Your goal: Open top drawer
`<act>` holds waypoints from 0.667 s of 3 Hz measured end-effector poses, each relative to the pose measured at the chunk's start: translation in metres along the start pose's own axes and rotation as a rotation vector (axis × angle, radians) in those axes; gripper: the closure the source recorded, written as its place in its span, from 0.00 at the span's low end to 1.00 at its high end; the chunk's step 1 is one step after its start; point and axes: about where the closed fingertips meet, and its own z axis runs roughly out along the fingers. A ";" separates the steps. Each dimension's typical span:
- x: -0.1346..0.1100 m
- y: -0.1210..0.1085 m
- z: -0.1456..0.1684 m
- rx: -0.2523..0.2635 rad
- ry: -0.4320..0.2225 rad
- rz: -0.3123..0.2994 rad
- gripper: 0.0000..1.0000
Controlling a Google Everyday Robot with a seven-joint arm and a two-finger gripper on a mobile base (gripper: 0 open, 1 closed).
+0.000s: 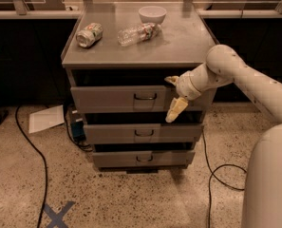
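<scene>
The top drawer [112, 99] is the widest of three grey drawers in a metal cabinet, with a small dark loop handle [145, 97] at its centre. A dark gap shows above its front. My gripper [173, 95] hangs in front of the drawer's right part, a little to the right of the handle and not on it. It is open, with one pale finger [171, 80] up at the drawer's top edge and the other [177, 109] pointing down past its bottom edge. It holds nothing.
The middle drawer [143, 133] and the bottom drawer [143, 158] sit below. On the cabinet top [178, 46] lie a crushed can [89, 34], a plastic bottle [138, 33] and a white bowl [152, 14]. Cables [29, 146], a sheet of paper [46, 118] and a blue tape cross [57, 215] are on the floor.
</scene>
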 end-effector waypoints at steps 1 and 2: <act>0.005 0.007 0.010 -0.040 -0.003 0.025 0.00; 0.003 0.022 0.014 -0.088 0.002 0.043 0.00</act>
